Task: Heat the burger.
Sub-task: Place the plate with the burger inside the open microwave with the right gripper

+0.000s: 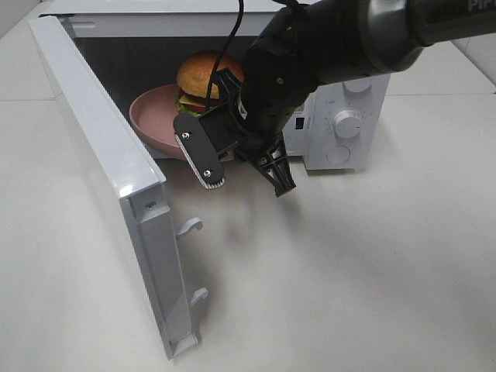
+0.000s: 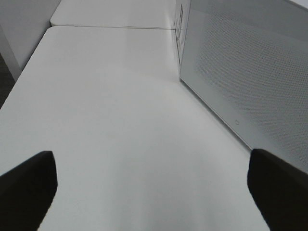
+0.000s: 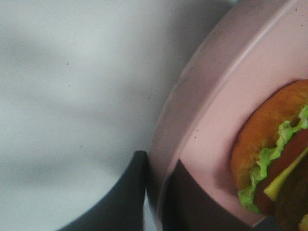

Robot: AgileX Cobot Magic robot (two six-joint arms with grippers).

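Burger looks soft, stacked, likely to topple; carry by stiff pink plate rim. Right end effector clamped on that rim; left end effector apart.

A plate inside the microwave bears the burger.

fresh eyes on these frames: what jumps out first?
The burger on its pink plate sits in the white microwave, whose door stands wide open at the left of the high view. A bulky black arm stretches across from the upper right and covers much of the opening. In the right wrist view, the right gripper is pinched on the plate's rim, close beside the burger.
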